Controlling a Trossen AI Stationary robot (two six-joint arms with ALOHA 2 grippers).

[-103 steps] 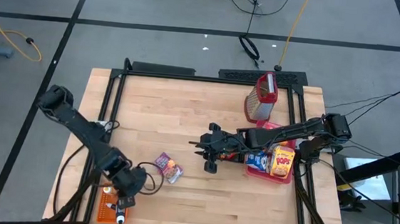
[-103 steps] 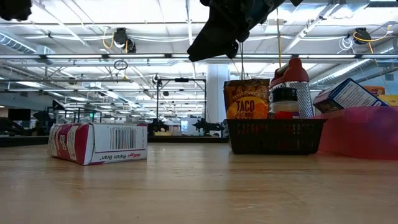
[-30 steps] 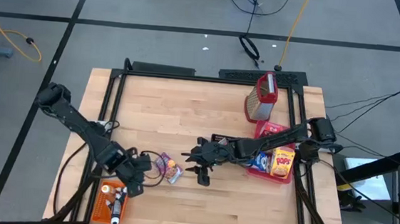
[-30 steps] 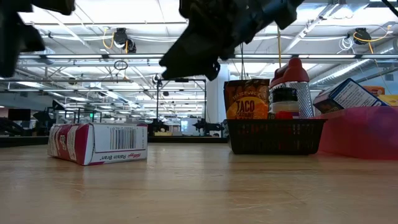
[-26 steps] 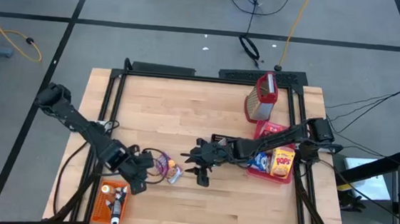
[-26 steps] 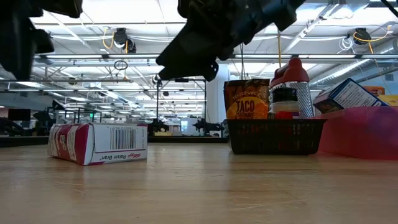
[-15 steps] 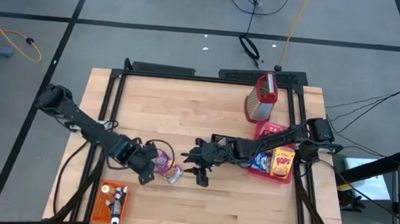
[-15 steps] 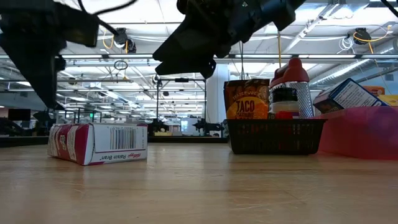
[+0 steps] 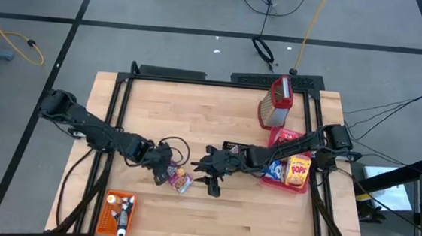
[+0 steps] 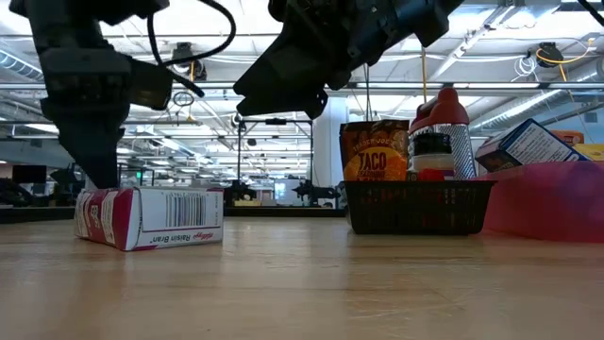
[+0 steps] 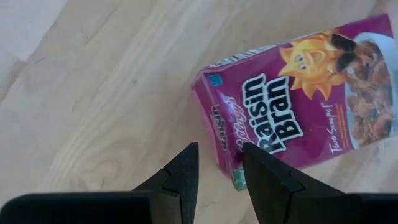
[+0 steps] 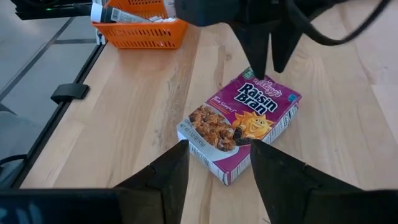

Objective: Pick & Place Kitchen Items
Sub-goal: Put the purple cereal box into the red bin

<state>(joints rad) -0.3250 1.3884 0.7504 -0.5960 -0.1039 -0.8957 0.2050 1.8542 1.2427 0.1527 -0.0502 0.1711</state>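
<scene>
left gripper (image 9: 163, 167): fingers (image 11: 185, 171) apart by a narrow gap, nothing between them; poised just above the near end of the Raisin Bran box (image 9: 178, 178), not touching as far as the low view shows.
right gripper (image 9: 208, 171): fingers apart, empty, raised above the table (image 9: 196, 117) on the far side of the box from the left gripper, aimed at it.
Raisin Bran box: lies flat on its broad face on bare wood, directly under the left fingertips and between the two grippers; one short end faces the left gripper.
handling (judgement): small cardboard carton, likely light and stiff but crushable; printed faces probably slick. Lying flat, the broad face looks too wide for this gap.
hold point (judgement): across the two long narrow sides near the box's middle, jaws widened first; a pinch on a corner would likely let it pivot.
farther out: orange crate (image 9: 118, 206) with small bottles beyond the left gripper, towards the table's front edge; black mesh basket (image 10: 418, 206) and red tray (image 9: 285, 134) behind the right arm.
change from earlier frames: left gripper has come over from above the orange crate to the box; box has not moved; right gripper has opened noticeably.
</scene>
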